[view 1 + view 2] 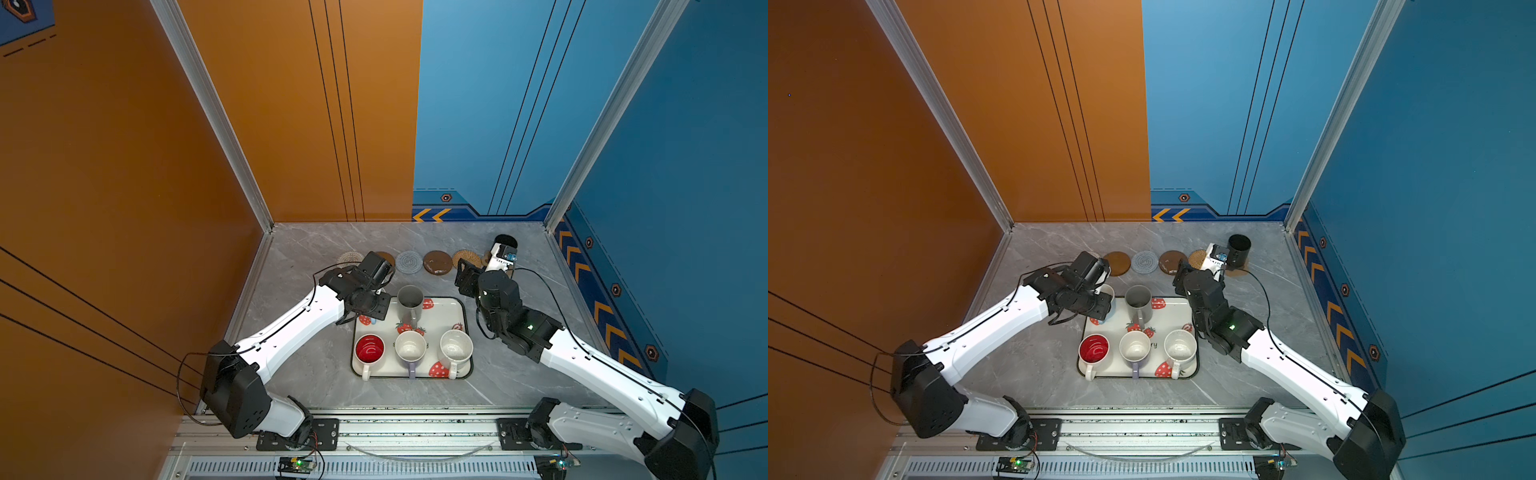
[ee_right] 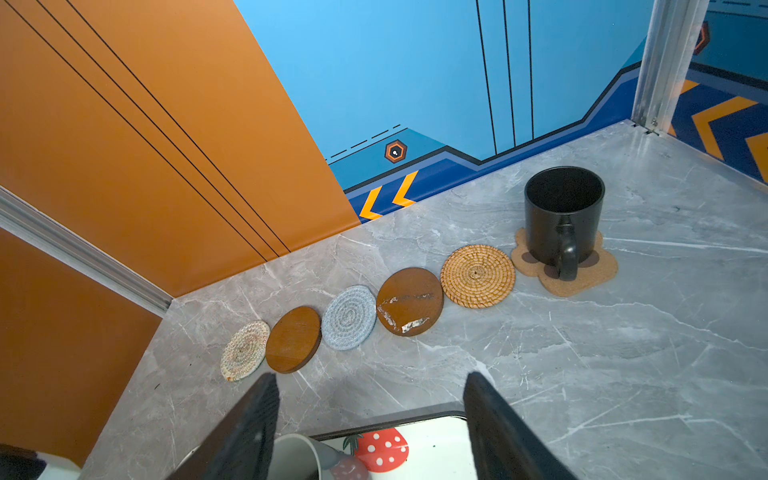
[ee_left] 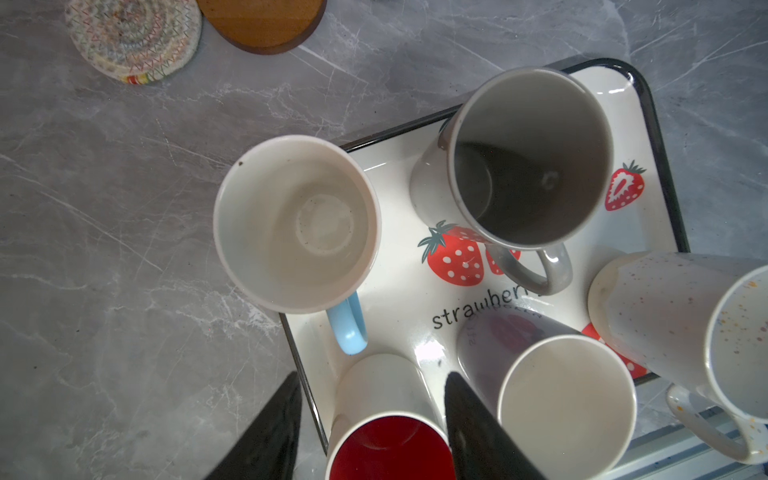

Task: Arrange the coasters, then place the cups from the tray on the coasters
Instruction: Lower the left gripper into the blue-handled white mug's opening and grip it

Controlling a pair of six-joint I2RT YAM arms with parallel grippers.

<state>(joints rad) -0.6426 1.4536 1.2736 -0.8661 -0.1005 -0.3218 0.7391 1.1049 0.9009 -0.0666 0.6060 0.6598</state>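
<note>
The tray (image 1: 444, 311) is the reference. The light blue mug (image 3: 297, 224) stands at its far left corner. It is probably rigid, glazed, slippery and breakable, so pinch the rim wall or the handle. The black mug (image 2: 563, 216) sits on the paw coaster (image 2: 590, 278) beyond the tray's far right corner. The left gripper (image 3: 372, 376) and right gripper (image 2: 370, 374) both have jaws spread and hold nothing. Only the left wrist view shows the blue mug whole; in both top views the arm covers most of it.

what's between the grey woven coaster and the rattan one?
One brown wooden disc, white-scuffed, filling the gap between grey woven coaster and rattan coaster. Clearest in the right wrist view.
</note>
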